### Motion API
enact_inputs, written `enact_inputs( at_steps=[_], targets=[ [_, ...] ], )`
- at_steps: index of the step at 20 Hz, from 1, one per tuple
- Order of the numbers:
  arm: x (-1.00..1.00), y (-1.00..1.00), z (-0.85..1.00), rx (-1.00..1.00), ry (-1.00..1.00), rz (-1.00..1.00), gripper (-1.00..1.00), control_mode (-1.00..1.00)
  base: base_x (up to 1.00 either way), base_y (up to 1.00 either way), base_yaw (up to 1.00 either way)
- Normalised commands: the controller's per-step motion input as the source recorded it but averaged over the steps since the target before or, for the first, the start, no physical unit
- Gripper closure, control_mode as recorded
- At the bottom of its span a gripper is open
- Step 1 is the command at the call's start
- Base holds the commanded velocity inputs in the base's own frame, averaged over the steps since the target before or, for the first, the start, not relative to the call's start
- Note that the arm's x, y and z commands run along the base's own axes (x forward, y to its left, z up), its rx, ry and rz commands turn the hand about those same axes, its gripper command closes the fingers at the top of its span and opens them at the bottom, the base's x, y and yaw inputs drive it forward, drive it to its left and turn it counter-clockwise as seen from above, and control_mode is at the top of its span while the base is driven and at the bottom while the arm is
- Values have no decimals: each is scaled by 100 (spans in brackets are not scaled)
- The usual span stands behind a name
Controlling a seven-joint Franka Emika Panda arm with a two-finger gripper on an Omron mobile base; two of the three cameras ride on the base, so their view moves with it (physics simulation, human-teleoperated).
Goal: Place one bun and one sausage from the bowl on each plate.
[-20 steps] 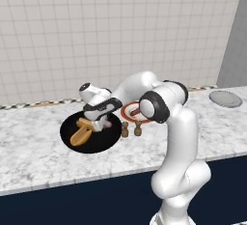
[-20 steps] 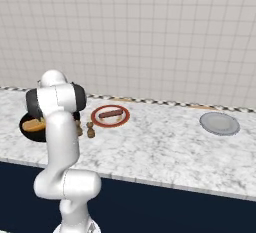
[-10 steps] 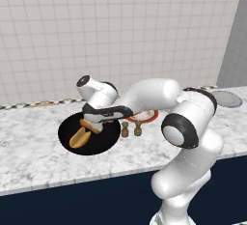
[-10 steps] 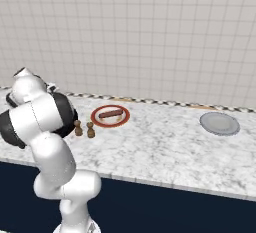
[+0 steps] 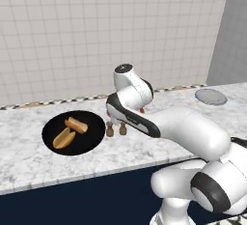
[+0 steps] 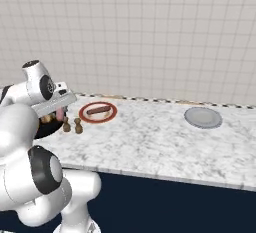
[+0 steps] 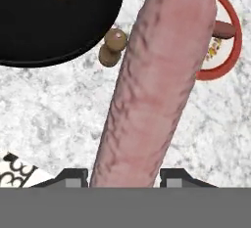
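Note:
My gripper [image 7: 125, 178] is shut on a long pink sausage [image 7: 157, 85], which hangs over the marble between the black bowl [image 7: 59, 26] and the white red-rimmed plate [image 7: 239, 29]. Two buns [image 5: 76, 124] [image 5: 63, 138] lie in the bowl [image 5: 89, 139]. A darker sausage [image 6: 99, 109] lies on the red-rimmed plate [image 6: 81, 113]. From the right base view, the gripper [image 6: 60, 109] sits just left of that plate, the pink sausage [image 6: 60, 114] hanging under it. The grey plate [image 6: 202, 117] [image 5: 211, 96] is bare, far to the right.
Two small brown shakers [image 5: 110, 131] [image 5: 122, 130] stand on the counter between bowl and red-rimmed plate, right under the held sausage [image 7: 115, 40]. The tiled wall runs behind the counter. Open marble lies between the two plates.
The arm has lifted the pink sausage out of the bowl and swung it right toward the red-rimmed plate. The bowl now lies uncovered with two buns.

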Motion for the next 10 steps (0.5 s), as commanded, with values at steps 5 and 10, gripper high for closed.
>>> enact_inputs(
  at_steps=[5, 10],
  targets=[
    [0, 0, 0, 0, 0, 0, 100, 100, -20, -100, -23],
    [0, 0, 0, 0, 0, 0, 100, 100, 12, -100, -16]
  ],
)
